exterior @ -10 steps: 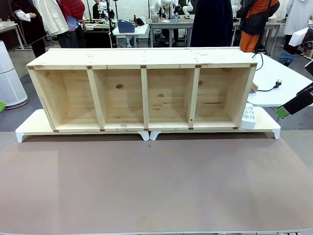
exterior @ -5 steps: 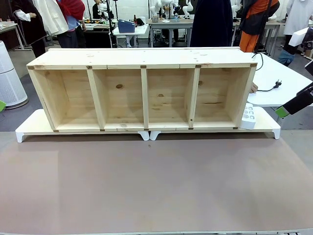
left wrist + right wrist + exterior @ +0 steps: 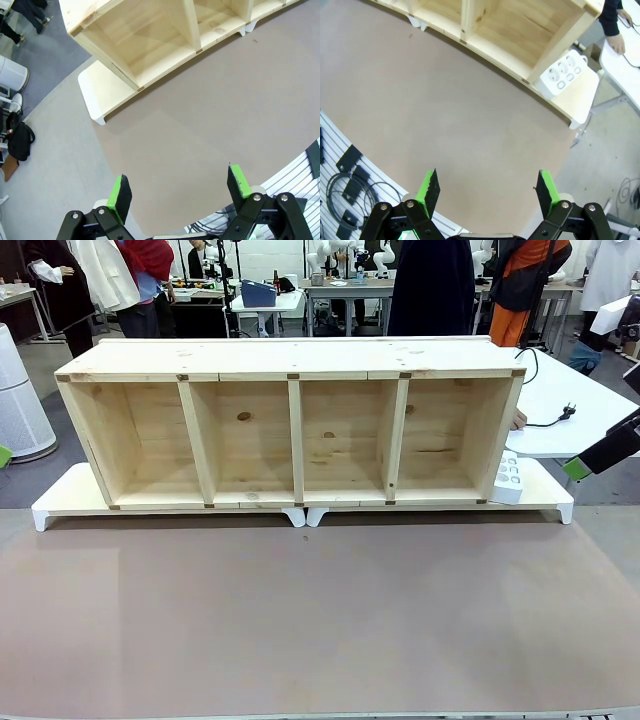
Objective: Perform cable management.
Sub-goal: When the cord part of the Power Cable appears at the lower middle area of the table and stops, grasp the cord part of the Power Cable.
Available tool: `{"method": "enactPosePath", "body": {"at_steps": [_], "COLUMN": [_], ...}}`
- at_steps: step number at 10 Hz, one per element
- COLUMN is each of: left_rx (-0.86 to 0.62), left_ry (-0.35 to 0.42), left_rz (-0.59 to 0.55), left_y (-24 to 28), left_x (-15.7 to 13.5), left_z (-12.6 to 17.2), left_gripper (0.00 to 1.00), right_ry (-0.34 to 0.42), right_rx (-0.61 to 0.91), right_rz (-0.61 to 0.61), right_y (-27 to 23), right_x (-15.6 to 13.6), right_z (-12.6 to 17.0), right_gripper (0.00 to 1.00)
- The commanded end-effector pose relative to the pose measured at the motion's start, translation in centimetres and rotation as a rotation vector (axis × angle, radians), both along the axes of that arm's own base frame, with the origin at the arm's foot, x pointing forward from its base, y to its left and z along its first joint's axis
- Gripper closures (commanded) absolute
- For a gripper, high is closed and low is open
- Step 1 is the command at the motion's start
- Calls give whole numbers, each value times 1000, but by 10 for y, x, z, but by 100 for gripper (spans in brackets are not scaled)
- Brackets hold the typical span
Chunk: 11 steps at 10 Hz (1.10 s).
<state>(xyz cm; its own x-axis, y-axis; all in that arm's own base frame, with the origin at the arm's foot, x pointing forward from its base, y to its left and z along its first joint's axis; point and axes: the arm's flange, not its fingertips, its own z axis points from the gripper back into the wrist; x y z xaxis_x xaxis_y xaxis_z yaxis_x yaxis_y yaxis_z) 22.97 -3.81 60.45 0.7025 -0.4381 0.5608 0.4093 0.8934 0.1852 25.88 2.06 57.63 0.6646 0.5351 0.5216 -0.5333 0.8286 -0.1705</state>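
Hovering left gripper (image 3: 179, 187): it hangs high over the brown desk (image 3: 210, 130) and looks down at it, near one end of the wooden shelf (image 3: 295, 420). The jaws are wide apart with nothing between them.
Pose of the right gripper (image 3: 487, 186): it is also high over the desk, tipped down toward the shelf's right end. The jaws are wide apart and hold nothing.
Place of the cable (image 3: 545, 424): it lies on the white side desk (image 3: 590, 390), behind and to the right of the shelf, well apart from both grippers.
Line of the cable: the thin black cord runs sideways, from the shelf's right end out to the right. Another bit curves farther back.
End with the plug (image 3: 567, 411): it sits at the cord's right end and points toward the back.
Pose of the person's hand (image 3: 618, 44): it lies flat on the white side desk, near the cable.
Spot of the power strip (image 3: 508, 480): white, just beside the shelf's right end.
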Motion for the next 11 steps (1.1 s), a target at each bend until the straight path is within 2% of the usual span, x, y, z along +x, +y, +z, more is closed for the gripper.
{"method": "enactPosePath", "body": {"at_steps": [1,11], "left_rx": [-6,-6], "left_ry": [-10,-10], "left_rz": [-5,-5], "left_y": [-2,-2], "left_x": [1,1], "left_z": [1,1], "left_gripper": [0,0], "right_ry": [-8,-8], "right_rx": [2,2], "right_rz": [-3,-3], "right_y": [2,2], "right_x": [4,4], "right_z": [-1,-1], "right_gripper": [0,0]}}
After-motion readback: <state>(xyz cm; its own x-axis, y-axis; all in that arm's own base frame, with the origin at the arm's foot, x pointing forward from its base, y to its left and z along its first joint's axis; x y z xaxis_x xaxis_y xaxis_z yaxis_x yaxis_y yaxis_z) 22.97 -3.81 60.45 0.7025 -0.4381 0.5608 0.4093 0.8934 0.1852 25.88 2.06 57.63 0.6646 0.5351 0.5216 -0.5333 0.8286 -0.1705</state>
